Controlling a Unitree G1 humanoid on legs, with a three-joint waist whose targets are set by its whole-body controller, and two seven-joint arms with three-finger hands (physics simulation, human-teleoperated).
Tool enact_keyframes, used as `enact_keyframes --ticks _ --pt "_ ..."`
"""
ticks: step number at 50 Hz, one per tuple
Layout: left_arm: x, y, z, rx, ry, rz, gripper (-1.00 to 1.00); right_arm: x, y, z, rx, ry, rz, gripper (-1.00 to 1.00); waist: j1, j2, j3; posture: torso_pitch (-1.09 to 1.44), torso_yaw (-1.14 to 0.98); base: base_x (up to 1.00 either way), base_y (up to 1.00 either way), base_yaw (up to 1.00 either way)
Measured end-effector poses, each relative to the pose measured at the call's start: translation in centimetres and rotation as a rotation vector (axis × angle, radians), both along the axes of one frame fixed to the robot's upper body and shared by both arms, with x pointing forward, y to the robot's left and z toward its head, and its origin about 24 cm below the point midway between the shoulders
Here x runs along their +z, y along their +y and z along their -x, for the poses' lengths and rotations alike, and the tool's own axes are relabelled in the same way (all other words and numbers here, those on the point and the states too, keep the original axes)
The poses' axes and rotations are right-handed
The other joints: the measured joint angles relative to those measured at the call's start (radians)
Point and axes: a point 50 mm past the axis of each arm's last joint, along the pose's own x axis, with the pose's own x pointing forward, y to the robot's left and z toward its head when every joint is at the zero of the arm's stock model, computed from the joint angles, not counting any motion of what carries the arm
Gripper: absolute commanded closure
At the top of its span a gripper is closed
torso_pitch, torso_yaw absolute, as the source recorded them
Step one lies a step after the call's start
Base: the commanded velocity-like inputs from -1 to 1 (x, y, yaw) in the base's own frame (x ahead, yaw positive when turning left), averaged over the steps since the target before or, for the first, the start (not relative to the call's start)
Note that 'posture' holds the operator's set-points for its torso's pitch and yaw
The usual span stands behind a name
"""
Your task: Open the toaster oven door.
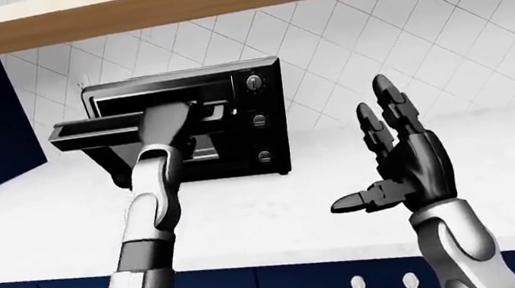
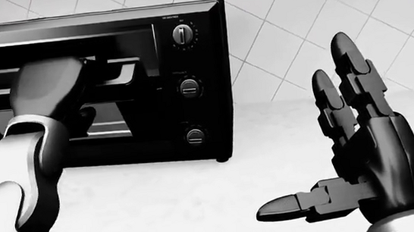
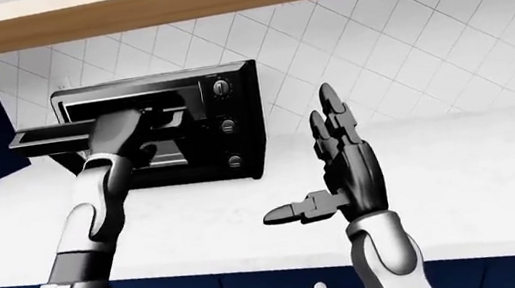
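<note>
Both eye views look level across the table (image 1: 502, 155) at the toaster oven (image 1: 235, 124) and share nearly one scene; the head view sits closer in.

I can't see my left hand (image 2: 48, 85) fingers — they're hidden at the toaster oven (image 2: 194, 66) door (image 1: 99, 130), whose left end the head view cuts off
</note>
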Motion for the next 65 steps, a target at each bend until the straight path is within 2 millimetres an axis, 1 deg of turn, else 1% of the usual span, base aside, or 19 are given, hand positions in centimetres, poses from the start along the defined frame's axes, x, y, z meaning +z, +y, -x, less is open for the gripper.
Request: enact_keyframes --ticks 5,8,12,16,22,28,33,36,42,46,51,57,63,65 --pt "-0.2 -0.1 0.8 -0.012 0.007 0.006 0.10 -0.1 0.0 -0.1 0.002 0.003 -0.001 -1.00 0.003 -0.001 0.001 -0.62 0.00 0.00 0.00 0.00" --pt "-0.4 -0.1 1.3 -0.014 0.012 0.012 -0.04 -0.1 0.0 0.0 0.002 0.005 0.000 -1.00 0.005 0.000 0.002 -0.62 0.00 0.00 0.00 0.00" --pt "-0.6 0.0 2.2 -0.013 0.026 0.021 -0.11 0.1 -0.1 0.1 -0.003 -0.003 0.000 -1.00 0.006 0.001 0.004 -0.62 0.00 0.00 0.00 0.00" --pt "-0.7 0.0 3.1 -0.011 0.044 0.027 -0.25 0.0 -0.1 0.1 -0.001 -0.001 -0.001 -1.00 0.008 0.000 0.007 -0.62 0.00 0.00 0.00 0.00" --pt "-1.0 -0.1 4.8 -0.021 0.066 0.029 -0.29 0.3 -0.1 0.2 -0.002 -0.002 -0.001 -1.00 0.012 -0.002 0.011 -0.62 0.00 0.00 0.00 0.00" --pt "-1.7 -0.1 6.9 -0.022 0.087 0.047 -0.40 0.3 -0.1 0.2 -0.004 -0.002 -0.002 -1.00 0.016 -0.002 0.011 -0.62 0.00 0.00 0.00 0.00" --pt "-2.1 -0.2 8.2 -0.028 0.113 0.045 -0.46 0.2 -0.1 0.2 -0.002 0.001 -0.003 -1.00 0.020 -0.004 0.014 -0.62 0.00 0.00 0.00 0.00" --pt "-2.3 -0.1 9.0 -0.029 0.125 0.046 -0.51 0.2 0.0 0.2 -0.001 0.000 -0.003 -1.00 0.020 -0.002 0.014 -0.62 0.00 0.00 0.00 0.00" --pt "-2.4 0.2 10.6 -0.019 0.167 0.054 -0.53 0.0 0.0 0.2 -0.001 0.005 -0.004 -1.00 0.021 -0.001 0.017 -0.62 0.00 0.00 0.00 0.00" --pt "-2.5 0.6 11.9 0.004 0.201 0.061 -0.58 0.0 0.0 0.2 -0.003 0.002 -0.005 -1.00 0.021 -0.002 0.018 -0.62 0.00 0.00 0.00 0.00" --pt "-2.3 0.5 13.4 0.001 0.225 0.052 -0.67 -0.1 0.0 0.2 -0.002 0.006 -0.005 -1.00 0.023 -0.005 0.015 -0.62 0.00 0.00 0.00 0.00" --pt "-2.7 0.6 15.2 -0.013 0.259 0.035 -0.70 -0.1 0.1 0.2 0.001 0.004 -0.006 -1.00 0.026 -0.004 0.003 -0.62 0.00 0.00 0.00 0.00" --pt "-3.6 0.8 17.0 -0.027 0.297 0.028 -0.70 -0.3 0.0 0.1 -0.001 0.009 -0.006 -1.00 0.028 -0.001 -0.008 -0.62 0.00 0.00 0.00 0.00" --pt "-4.1 0.9 17.7 -0.030 0.326 0.017 -0.77 -0.4 0.0 0.1 -0.001 0.011 -0.006 -1.00 0.028 0.000 -0.011 -0.62 0.00 0.00 0.00 0.00"
